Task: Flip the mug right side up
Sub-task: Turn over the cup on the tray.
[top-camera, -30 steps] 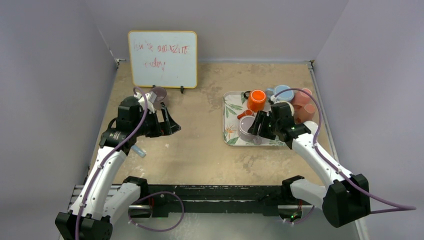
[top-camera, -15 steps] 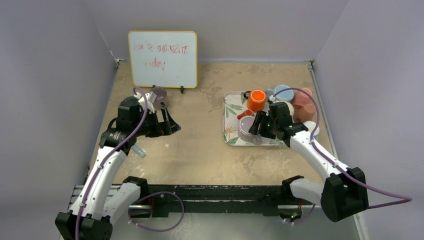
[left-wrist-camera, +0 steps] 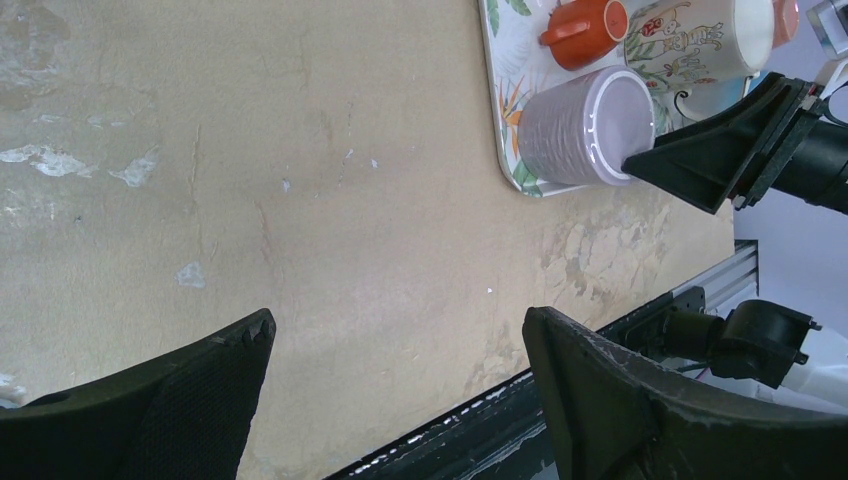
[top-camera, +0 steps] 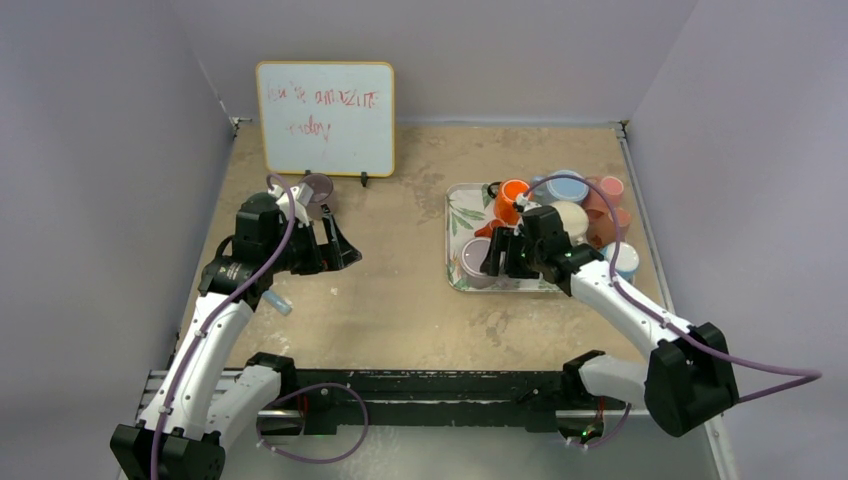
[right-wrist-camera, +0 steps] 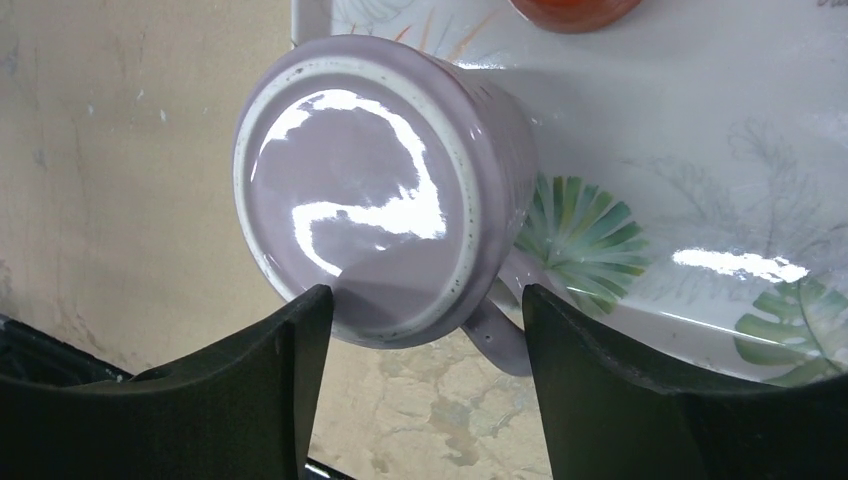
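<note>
The lavender mug (top-camera: 471,263) stands upside down at the front left corner of the leaf-patterned tray (top-camera: 461,216). Its glossy base faces the right wrist camera (right-wrist-camera: 385,190) and its handle (right-wrist-camera: 497,330) points toward the near edge. My right gripper (top-camera: 496,257) is open, its fingertips on either side of the mug's handle; the left fingertip (right-wrist-camera: 305,315) looks to be at the base rim. My left gripper (top-camera: 345,250) is open and empty above the bare table (left-wrist-camera: 400,330). The mug also shows in the left wrist view (left-wrist-camera: 585,125).
An orange mug (top-camera: 513,198), a cream printed mug (top-camera: 568,217) and blue and pink cups (top-camera: 585,190) crowd the tray's back and right. A whiteboard (top-camera: 326,117) stands at the back left with a small purple cup (top-camera: 317,187) before it. A small blue item (top-camera: 278,303) lies near the left arm.
My right gripper has moved left along the tray's front, and the lavender mug has shifted left with it toward the tray's corner. The left arm has not moved.
</note>
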Robot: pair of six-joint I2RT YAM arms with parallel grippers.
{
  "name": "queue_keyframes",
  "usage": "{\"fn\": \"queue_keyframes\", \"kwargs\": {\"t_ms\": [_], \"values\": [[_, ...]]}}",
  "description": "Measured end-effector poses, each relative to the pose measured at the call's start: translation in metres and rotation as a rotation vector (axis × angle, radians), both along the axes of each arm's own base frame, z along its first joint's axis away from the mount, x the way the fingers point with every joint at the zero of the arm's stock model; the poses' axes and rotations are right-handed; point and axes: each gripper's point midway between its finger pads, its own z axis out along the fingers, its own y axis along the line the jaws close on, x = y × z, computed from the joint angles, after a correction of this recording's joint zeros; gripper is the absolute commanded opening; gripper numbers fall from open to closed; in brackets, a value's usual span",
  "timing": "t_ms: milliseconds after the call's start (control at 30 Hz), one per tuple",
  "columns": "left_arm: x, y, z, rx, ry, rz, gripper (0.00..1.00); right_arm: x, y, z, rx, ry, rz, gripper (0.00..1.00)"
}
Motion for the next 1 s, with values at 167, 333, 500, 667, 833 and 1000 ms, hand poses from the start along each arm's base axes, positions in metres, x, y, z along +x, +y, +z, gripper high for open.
{"fn": "queue_keyframes", "kwargs": {"t_ms": [167,333,500,667,833,1000], "values": [[0.000,0.000,0.000,0.000,0.001,0.000,0.93,-0.005,0.002,0.001,0.005,0.005,0.026,0.71],[0.000,0.000,0.000,0.000,0.002,0.000,0.93,-0.011,-0.001,0.008,0.000,-0.010,0.050,0.67],[0.000,0.000,0.000,0.000,0.002,0.000,0.93,-0.018,0.000,0.006,-0.001,0.008,0.083,0.58],[0.000,0.000,0.000,0.000,0.002,0.000,0.92,-0.024,0.000,-0.003,-0.018,0.041,0.101,0.55],[0.000,0.000,0.000,0.000,0.002,0.000,0.92,-0.024,0.004,-0.008,-0.036,0.045,0.111,0.57],[0.000,0.000,0.000,0.000,0.002,0.000,0.92,-0.020,0.006,-0.017,-0.070,0.048,0.126,0.59]]}}
